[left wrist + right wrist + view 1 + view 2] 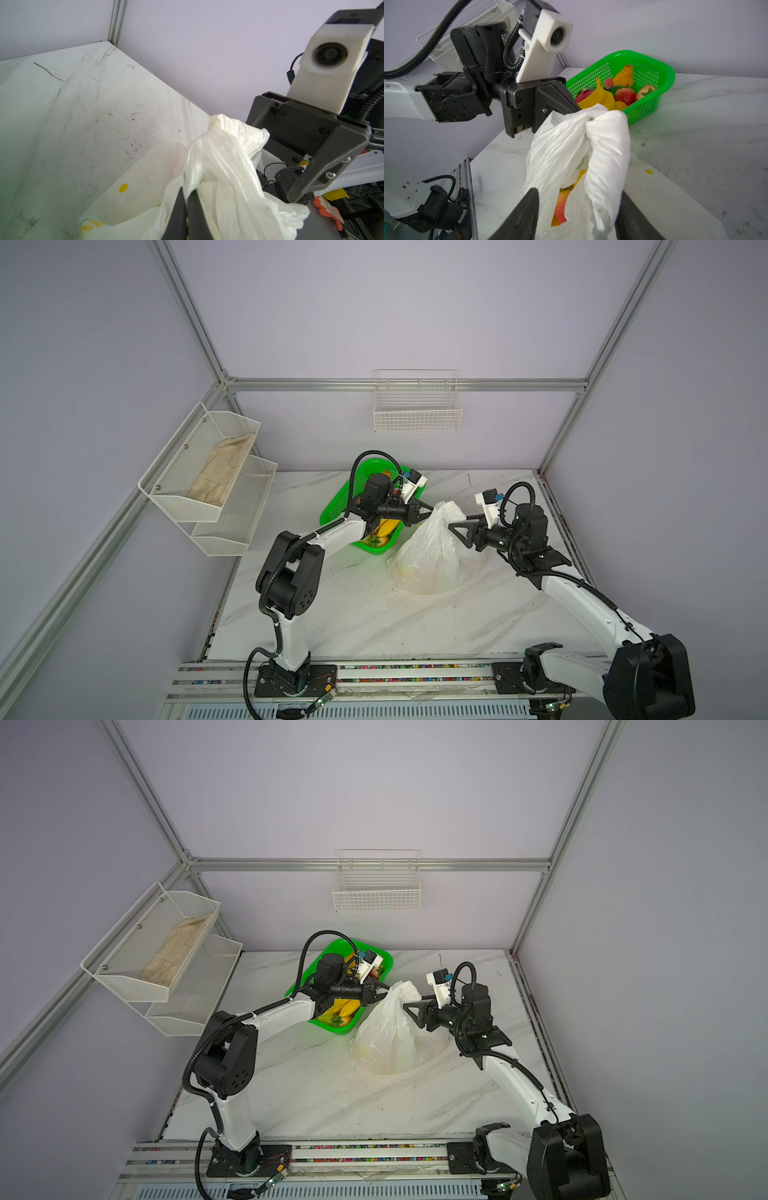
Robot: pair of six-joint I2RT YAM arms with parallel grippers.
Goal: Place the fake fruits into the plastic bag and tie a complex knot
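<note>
Scuffed marble surface (353, 614), lilac walls (415, 302), wire baskets (417, 418) on walls, bag (428, 560) mid-surface beside green basket (337, 502) of fruits (625, 96), left gripper (427, 507) pinching bag's top, right gripper (457, 522) spread wide around it

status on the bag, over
Left pincer shut on bag top. Right pincer open, astride the twisted handles. Bag on table, fruit inside; more in basket. Nothing in the way.
</note>
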